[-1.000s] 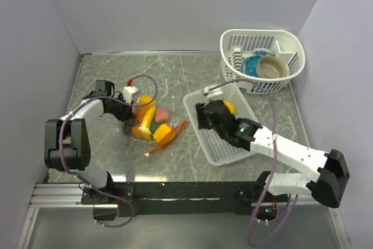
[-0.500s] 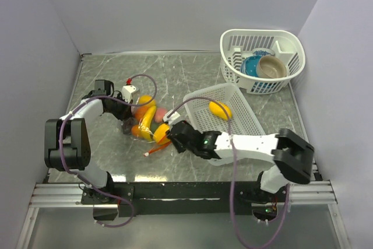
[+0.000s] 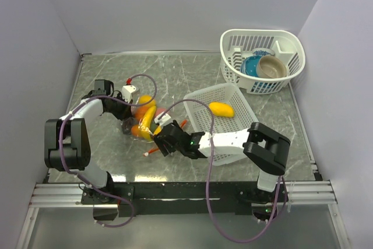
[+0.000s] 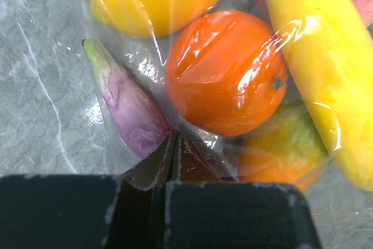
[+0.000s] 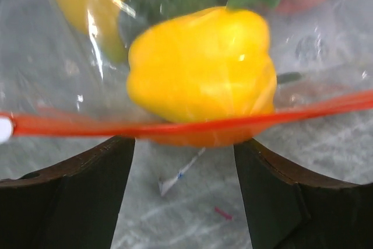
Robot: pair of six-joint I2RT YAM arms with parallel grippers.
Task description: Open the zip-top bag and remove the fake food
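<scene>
While my left gripper [image 4: 173, 147] pinched the zip-top bag [image 5: 76, 125], my spread right gripper [image 5: 183, 164] faced its mouth, the yellow pepper [image 5: 201, 74] just ahead.

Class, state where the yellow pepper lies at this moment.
In the right wrist view the yellow pepper sits at the mouth of the clear bag, behind its red zip strip, straight ahead of the open right gripper, left of the white basket.

Yellow pepper [image 5: 201, 65] in bag [image 5: 64, 80] (red strip), jaws apart

fake food [image 5: 201, 62] in zip-top bag [image 5: 70, 126], basket [image 3: 195, 106] right
</scene>
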